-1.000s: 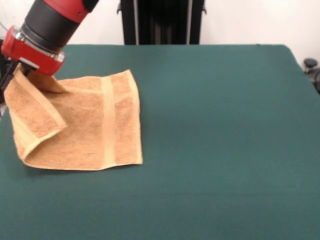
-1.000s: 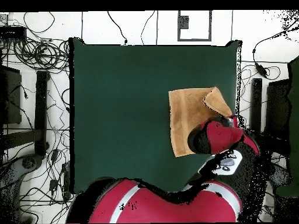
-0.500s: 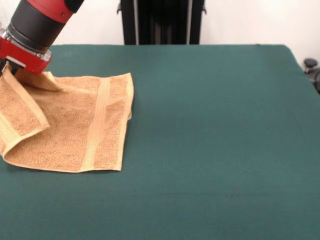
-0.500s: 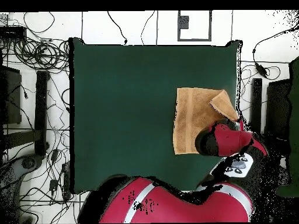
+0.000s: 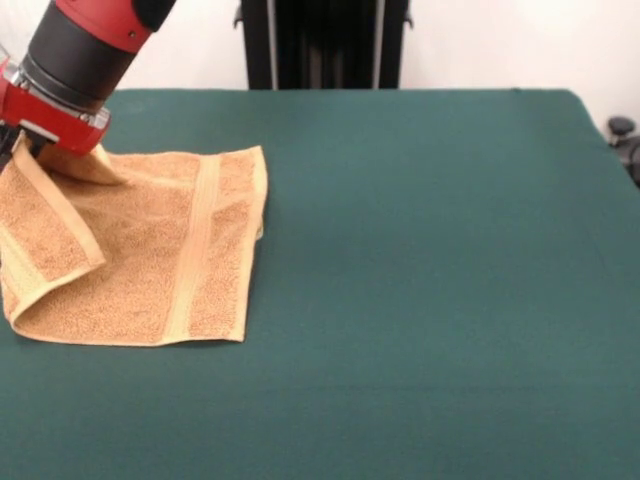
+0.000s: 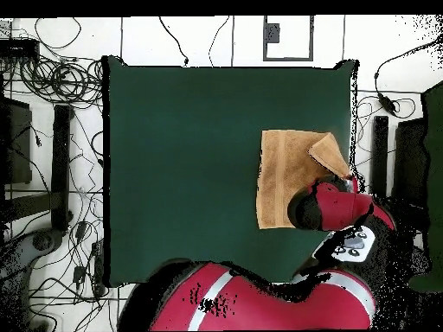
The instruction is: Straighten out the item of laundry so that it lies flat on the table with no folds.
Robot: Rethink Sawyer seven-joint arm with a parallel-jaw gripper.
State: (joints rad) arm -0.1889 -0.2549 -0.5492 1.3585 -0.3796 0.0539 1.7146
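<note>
The tan-orange terry towel (image 5: 140, 255) is lying at one side edge of the green desk (image 5: 430, 260), near the robot's end. Most of it is resting flat, a woven band running across it. One corner is lifted and folded back over the pile. The red and black arm's tool (image 5: 25, 150) is standing over that raised corner; it is closed on the cloth, holding it up off the desk.
</note>
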